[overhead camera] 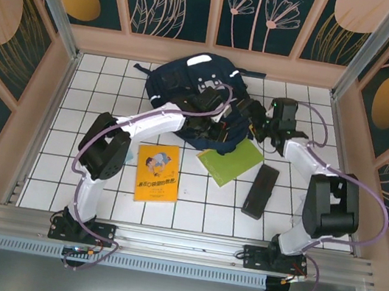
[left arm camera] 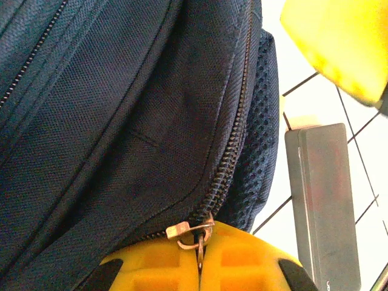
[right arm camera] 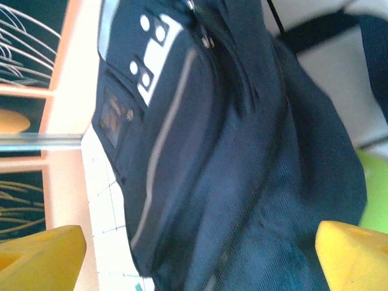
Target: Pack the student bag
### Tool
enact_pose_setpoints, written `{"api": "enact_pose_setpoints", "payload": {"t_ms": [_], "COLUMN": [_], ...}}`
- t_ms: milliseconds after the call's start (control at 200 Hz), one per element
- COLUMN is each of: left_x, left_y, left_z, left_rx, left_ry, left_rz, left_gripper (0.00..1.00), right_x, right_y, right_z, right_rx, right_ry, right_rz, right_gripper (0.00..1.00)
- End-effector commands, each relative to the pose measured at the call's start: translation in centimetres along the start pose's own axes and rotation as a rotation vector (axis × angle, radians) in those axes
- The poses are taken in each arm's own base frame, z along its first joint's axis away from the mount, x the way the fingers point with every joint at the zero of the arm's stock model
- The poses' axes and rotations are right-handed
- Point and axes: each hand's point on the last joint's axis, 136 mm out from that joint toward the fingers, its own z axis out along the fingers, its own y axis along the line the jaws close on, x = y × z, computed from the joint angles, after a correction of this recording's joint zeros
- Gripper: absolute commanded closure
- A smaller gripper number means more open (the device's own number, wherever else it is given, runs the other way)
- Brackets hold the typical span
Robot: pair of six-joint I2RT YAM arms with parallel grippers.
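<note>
The student bag [overhead camera: 196, 90] is lying at the far middle of the white tiled table [overhead camera: 97, 99], its front pocket with the grey-white patches facing up. The left gripper [overhead camera: 221, 130] is reaching onto the bag's near right edge. In the left wrist view its yellow fingers [left arm camera: 151, 267] are pressing together and clenching the metal zipper pull [left arm camera: 189, 230] at the near end of a zip running up the navy fabric. The right gripper [overhead camera: 264, 123] is hovering just beside the bag's right side with its jaws released and spread wide. Whether a fingertip [right arm camera: 351, 254] is brushing the fabric is hard to tell in the blurred wrist view. A green folder [overhead camera: 231, 159] is lying against the bag's near edge. A dark case [overhead camera: 260, 191] is sitting to its right and a yellow book [overhead camera: 158, 173] to its left.
</note>
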Motion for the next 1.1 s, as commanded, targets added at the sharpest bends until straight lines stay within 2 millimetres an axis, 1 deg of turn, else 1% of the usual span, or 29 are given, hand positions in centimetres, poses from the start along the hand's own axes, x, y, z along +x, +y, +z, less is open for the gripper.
{"api": "enact_pose_setpoints", "payload": {"t_ms": [0, 45, 105, 145, 185, 225, 275, 330, 360, 385, 455, 535, 625, 750, 901, 946, 986, 1031, 1091], "left_x": [-1.7, -1.2, -0.3, 0.0, 0.5, 1.0, 1.6, 2.4, 2.9, 3.4, 4.8, 6.5, 7.8, 8.6, 9.3, 9.4, 9.5, 9.6, 10.0], "left_y": [-2.1, -2.0, -1.4, -1.0, -0.5, -0.1, 0.6, 1.6, 2.1, 2.7, 4.5, 7.3, 10.2, 13.5, 17.2, 17.9, 18.1, 17.9, 17.0], "left_z": [-0.8, -0.8, -0.9, -1.1, -1.1, -1.3, -1.4, -1.4, -1.5, -1.5, -1.8, -2.5, -3.8, -5.7, -7.3, -7.8, -8.0, -8.3, -8.3], "left_rx": [0.075, 0.069, 0.049, 0.036, 0.016, -0.003, -0.028, -0.068, -0.089, -0.108, -0.178, -0.271, -0.335, -0.416, -0.535, -0.549, -0.543, -0.529, -0.48], "left_ry": [-0.063, -0.051, -0.037, -0.034, -0.03, -0.025, -0.016, -0.002, 0.008, 0.015, 0.045, 0.09, 0.105, 0.108, 0.124, 0.124, 0.126, 0.129, 0.155], "left_rz": [0.017, 0.014, 0.004, -0.001, -0.005, -0.007, -0.012, -0.02, -0.025, -0.028, -0.034, -0.055, -0.096, -0.129, -0.128, -0.138, -0.145, -0.146, -0.136], "left_gripper": [1.0, 1.0, 1.0, 1.0, 1.0, 1.0, 1.0, 1.0, 1.0, 1.0, 1.0, 1.0, 1.0, 1.0, 1.0, 1.0, 1.0, 1.0, 1.0], "right_x": [2.5, 3.1, 3.9, 4.3, 4.3, 4.1, 3.7, 3.2, 3.0, 2.7, 2.3, 1.9, 1.5, 1.2, 0.9, 0.8, 0.7, 0.4, -0.2], "right_y": [0.2, 0.2, 0.6, 0.8, 0.7, 0.3, -0.3, -1.0, -1.2, -1.3, -1.4, -1.3, -1.4, -2.2, -2.9, -3.2, -3.4, -3.5, -3.4], "right_z": [1.4, 2.4, 3.8, 4.6, 5.2, 5.5, 5.5, 5.3, 5.1, 4.9, 4.6, 4.3, 4.1, 4.1, 4.3, 4.3, 4.2, 4.2, 4.2], "right_rx": [-0.082, -0.083, -0.089, -0.088, -0.077, -0.061, -0.033, -0.012, -0.01, -0.012, -0.014, -0.008, 0.003, 0.025, 0.046, 0.054, 0.059, 0.061, 0.06], "right_ry": [0.065, 0.088, 0.118, 0.133, 0.135, 0.121, 0.094, 0.071, 0.063, 0.053, 0.031, 0.009, -0.008, -0.019, -0.032, -0.038, -0.043, -0.052, -0.067], "right_rz": [0.09, 0.096, 0.09, 0.086, 0.085, 0.082, 0.077, 0.073, 0.074, 0.075, 0.071, 0.055, 0.041, 0.041, 0.043, 0.042, 0.043, 0.045, 0.044], "right_gripper": [0.02, 0.02, 0.07, 0.12, 0.21, 0.34, 0.59, 0.8, 0.93, 1.0, 1.0, 1.0, 1.0, 1.0, 1.0, 1.0, 1.0, 1.0, 1.0]}}
